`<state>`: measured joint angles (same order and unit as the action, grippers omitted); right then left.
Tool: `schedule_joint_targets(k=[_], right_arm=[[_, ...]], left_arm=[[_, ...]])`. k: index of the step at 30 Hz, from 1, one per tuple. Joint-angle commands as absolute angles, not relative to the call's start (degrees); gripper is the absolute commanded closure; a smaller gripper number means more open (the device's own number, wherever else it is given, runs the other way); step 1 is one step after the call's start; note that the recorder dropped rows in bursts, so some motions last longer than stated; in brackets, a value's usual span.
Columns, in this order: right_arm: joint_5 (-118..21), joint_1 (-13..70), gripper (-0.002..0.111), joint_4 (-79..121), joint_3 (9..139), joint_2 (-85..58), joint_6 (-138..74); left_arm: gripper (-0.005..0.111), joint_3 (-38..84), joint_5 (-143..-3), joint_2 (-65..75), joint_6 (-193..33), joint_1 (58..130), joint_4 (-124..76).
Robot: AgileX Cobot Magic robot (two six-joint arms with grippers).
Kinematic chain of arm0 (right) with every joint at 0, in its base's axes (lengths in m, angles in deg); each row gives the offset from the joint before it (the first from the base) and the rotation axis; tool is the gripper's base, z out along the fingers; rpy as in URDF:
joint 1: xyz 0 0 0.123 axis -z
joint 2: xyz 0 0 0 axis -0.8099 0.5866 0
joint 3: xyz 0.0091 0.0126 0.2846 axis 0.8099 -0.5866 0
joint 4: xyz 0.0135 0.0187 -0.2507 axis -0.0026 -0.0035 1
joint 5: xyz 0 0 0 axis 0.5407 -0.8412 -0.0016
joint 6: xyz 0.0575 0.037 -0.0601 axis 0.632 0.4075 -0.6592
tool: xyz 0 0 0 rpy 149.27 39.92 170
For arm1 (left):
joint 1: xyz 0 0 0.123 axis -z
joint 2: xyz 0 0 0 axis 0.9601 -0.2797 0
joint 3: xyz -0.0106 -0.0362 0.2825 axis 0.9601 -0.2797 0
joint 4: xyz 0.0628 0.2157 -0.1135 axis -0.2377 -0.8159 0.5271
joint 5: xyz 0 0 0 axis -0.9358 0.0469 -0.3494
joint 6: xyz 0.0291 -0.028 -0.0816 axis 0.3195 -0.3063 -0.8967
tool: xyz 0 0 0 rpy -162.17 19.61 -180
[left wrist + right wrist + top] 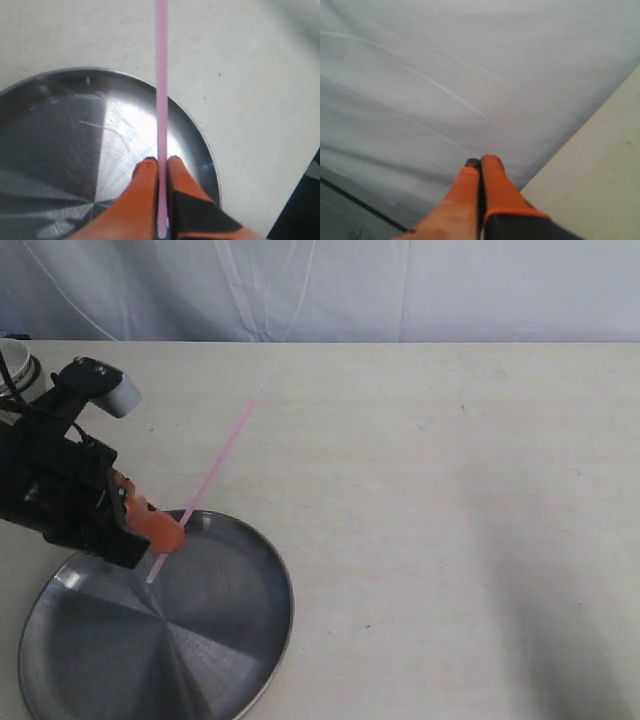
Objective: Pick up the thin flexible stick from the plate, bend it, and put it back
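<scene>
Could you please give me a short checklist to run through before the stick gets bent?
1. Stick clamped in the left gripper: ok, pinched between both fingers near its lower end.
2. Stick straight, undamaged: ok.
3. Lower end off the plate: ok.
4. Right gripper at the free end: not ok, it is shut, empty, and facing the cloth backdrop.
5. Plate under the left gripper for the return: ok.
</scene>
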<state>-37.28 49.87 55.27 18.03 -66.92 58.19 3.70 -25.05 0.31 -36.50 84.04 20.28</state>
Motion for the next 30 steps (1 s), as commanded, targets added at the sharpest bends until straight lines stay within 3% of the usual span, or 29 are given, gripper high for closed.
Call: schedule_joint_targets(k=[1, 5, 7, 12, 14, 22, 30], right_arm=[[-32.71, 43.91, 0.109, 73.25, 28.06, -52.34, 63.04], [-22.86, 39.98, 0.108, 91.74, 36.29, -35.52, 71.73], [-13.78, 39.69, 0.099, 96.74, 39.63, -27.79, 73.87], [0.94, 39.69, 0.05, 95.51, 45.57, -11.54, 74.24], [4.8, 39.69, 0.04, 95.52, 47.39, -7.21, 74.12], [10.08, 35.58, 0.039, 90.42, 51.45, -1.02, 68.97], [0.23, 29.4, 0.039, 88.67, 54.58, -0.96, 66.01]], left_arm=[[0.107, 4.69, -24.47, 1.81, -35.57, 84.2, 23.31], [0.107, 5.71, -23.61, 1.94, -33.04, 84.2, 26.5], [0.107, 5.69, -23.25, 1.94, -30.56, 84.2, 29.36], [0.107, 5.69, -23.49, 1.94, -29.42, 84.2, 30.79], [0.107, 5.69, -23.72, 1.94, -29.42, 84.2, 31.07], [0.107, 5.69, -24.0, 1.94, -28.06, 84.2, 33.97], [0.107, 5.69, -24.39, 1.94, -27.97, 84.2, 34.19]])
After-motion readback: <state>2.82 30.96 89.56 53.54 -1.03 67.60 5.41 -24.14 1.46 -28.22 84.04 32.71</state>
